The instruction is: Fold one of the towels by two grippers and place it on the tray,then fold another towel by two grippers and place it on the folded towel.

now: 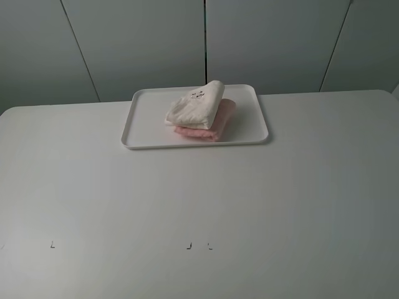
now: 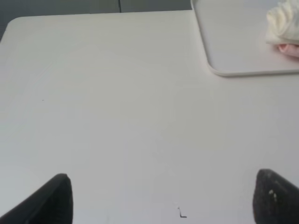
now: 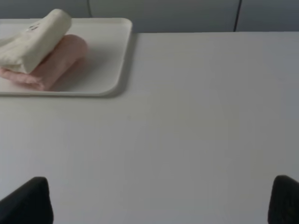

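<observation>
A white tray (image 1: 144, 118) sits at the back middle of the table. On it lies a folded pink towel (image 1: 218, 121) with a folded cream towel (image 1: 194, 106) stacked on top. Both towels show in the right wrist view, cream (image 3: 35, 42) over pink (image 3: 56, 63), on the tray (image 3: 110, 60). The left wrist view shows the tray's corner (image 2: 219, 51) and the cream towel's edge (image 2: 282, 23). My left gripper (image 2: 161, 198) is open and empty over bare table. My right gripper (image 3: 161, 200) is open and empty, apart from the tray. Neither gripper shows in the exterior high view.
The white table (image 1: 199, 205) has small dark marks near its front edge (image 1: 188, 246). Grey wall panels (image 1: 206, 43) stand behind the table's back edge.
</observation>
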Robot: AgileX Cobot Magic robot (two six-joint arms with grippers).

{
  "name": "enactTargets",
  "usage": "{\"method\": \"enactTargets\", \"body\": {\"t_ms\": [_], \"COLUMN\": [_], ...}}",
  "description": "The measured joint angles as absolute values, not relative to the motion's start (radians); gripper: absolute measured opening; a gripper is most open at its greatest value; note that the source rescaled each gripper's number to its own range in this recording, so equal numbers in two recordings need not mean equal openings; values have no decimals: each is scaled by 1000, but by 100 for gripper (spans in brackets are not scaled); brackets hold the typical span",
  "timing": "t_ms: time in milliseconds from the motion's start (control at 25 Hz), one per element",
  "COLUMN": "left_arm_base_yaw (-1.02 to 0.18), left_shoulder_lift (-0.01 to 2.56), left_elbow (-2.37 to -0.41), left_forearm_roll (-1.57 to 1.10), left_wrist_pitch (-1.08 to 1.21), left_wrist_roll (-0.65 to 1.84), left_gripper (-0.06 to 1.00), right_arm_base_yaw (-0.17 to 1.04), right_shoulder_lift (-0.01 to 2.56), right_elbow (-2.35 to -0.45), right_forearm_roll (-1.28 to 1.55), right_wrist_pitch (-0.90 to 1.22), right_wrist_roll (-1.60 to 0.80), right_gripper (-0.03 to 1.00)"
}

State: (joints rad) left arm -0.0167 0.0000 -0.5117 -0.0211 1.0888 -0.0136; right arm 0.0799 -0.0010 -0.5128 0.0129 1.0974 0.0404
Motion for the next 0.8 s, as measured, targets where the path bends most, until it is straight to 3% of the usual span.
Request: {"method": "enactTargets", "body": {"t_ms": [800], "left_arm_base_yaw": [-2], "left_shoulder_lift": [0], "left_elbow": [-512], "left_forearm_roll": [-21], "left_wrist_pitch": [1089], "left_wrist_roll": [-14], "left_gripper": [100], "right_arm_base_yaw": [70], "right_shoulder_lift": [-1], "right_elbow": [-513], "right_forearm_roll": [13], "right_wrist_pitch": [1097], "right_wrist_roll": [43], "right_gripper": [100]}}
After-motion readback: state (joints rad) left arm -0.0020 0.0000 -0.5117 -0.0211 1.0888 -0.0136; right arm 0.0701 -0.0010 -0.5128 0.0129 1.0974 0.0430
